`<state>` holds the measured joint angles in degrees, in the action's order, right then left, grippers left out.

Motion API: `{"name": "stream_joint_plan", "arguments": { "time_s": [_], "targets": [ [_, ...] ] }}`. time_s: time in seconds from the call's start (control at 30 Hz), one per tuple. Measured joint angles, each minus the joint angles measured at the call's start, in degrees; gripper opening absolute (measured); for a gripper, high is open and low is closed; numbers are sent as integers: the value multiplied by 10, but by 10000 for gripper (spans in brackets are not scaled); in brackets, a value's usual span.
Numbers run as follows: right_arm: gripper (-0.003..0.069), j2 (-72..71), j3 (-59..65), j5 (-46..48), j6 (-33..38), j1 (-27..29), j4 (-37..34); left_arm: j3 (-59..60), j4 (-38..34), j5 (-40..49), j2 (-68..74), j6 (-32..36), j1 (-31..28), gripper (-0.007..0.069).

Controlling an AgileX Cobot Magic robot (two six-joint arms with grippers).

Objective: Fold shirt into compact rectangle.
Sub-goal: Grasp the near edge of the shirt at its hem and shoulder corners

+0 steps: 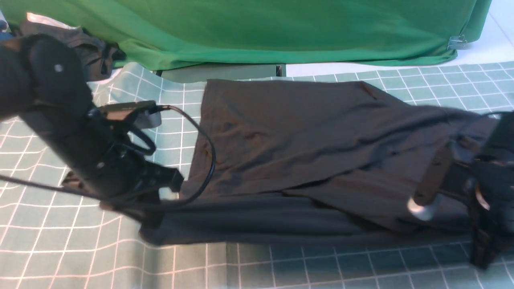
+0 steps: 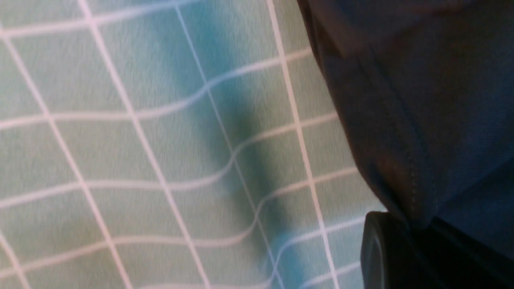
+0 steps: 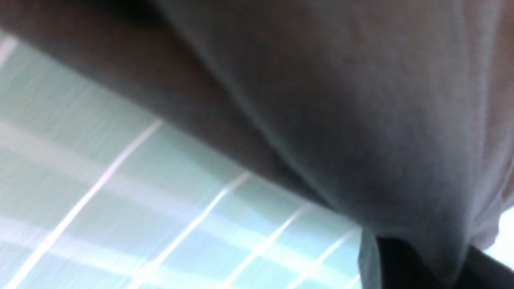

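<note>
Black short-sleeved cotton T-shirt [image 1: 301,132] lies partly folded across the green grid-cloth bench [image 1: 60,249]. Left jaws clamped tight on its left edge, right jaws pinched closed on its right end.

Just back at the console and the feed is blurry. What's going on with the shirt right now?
Both arms are on the shirt, which lies stretched sideways across the checked cloth, one layer lying over another. The left claw is shut on a stitched edge at the shirt's left end. The right claw is shut on fabric at the right end. The shirt is a long band, not yet a compact rectangle.
</note>
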<state>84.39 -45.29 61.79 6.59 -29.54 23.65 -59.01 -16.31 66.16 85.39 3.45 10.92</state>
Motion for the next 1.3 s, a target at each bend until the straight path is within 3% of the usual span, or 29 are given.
{"name": "stream_joint_plan", "arguments": {
  "time_s": [0.2,0.4,0.6,0.77,0.87,0.9,1.0,1.17,1.3],
  "targets": [
    [44,-93,92,65,-6,-1,-37,89,14,33,-61,-4,0,14],
    [43,-172,100,72,-6,-1,-35,97,10,14,-105,-14,0,14],
    [44,-176,86,68,-6,-1,-33,95,-62,17,-108,11,0,14],
    [44,-176,86,68,-9,-1,-33,159,-91,7,-110,-2,71,21],
    [43,-176,86,68,-15,-1,-33,198,-77,-26,-110,-61,146,65],
    [43,-176,86,68,-15,-1,-33,198,-76,-28,-110,-66,146,69],
    [43,-176,86,63,-18,-1,-33,214,-46,-80,-110,-143,225,173],
    [43,-176,86,57,-20,-1,-33,215,-38,-126,-104,-181,277,347],
    [43,-176,86,57,-20,-1,-33,219,-49,-128,-72,-185,285,461]
  ]
}}
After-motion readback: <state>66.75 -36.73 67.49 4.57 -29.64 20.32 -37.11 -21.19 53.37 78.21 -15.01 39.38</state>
